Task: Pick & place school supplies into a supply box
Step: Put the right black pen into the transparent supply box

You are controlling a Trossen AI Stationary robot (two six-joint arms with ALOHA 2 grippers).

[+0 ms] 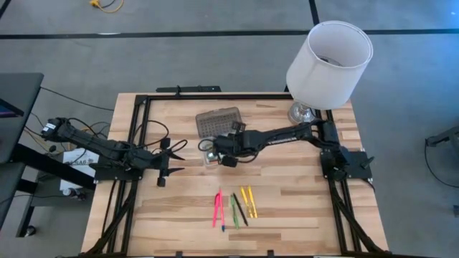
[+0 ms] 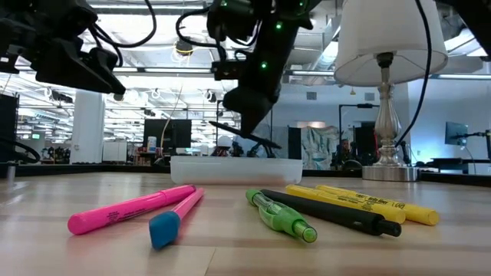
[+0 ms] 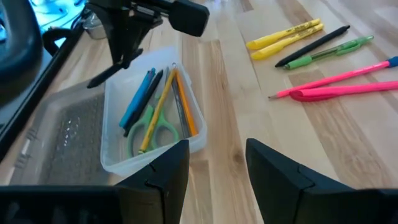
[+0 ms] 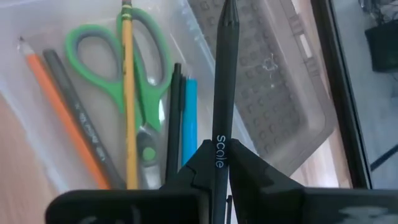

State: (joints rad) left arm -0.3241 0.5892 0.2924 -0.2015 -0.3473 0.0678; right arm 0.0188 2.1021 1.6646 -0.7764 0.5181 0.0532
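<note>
Above clear plastic rectangular supply box (image 4: 93, 93): right gripper (image 4: 219, 163) pinching slim black pen (image 4: 225, 74) | beside box: left gripper (image 3: 214, 171) spread, holding nothing

Green-handled scissors (image 3: 148, 129) and several pencils lie in the clear plastic pencil case (image 3: 112, 165); six loose pens (image 1: 234, 208) lie on the wooden worktop (image 1: 287, 201) before it.

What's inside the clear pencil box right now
Inside the pencil box lie green scissors, a yellow pencil, an orange pencil, a grey pencil, a blue pen and a black pen. The right gripper hides part of the box.
</note>
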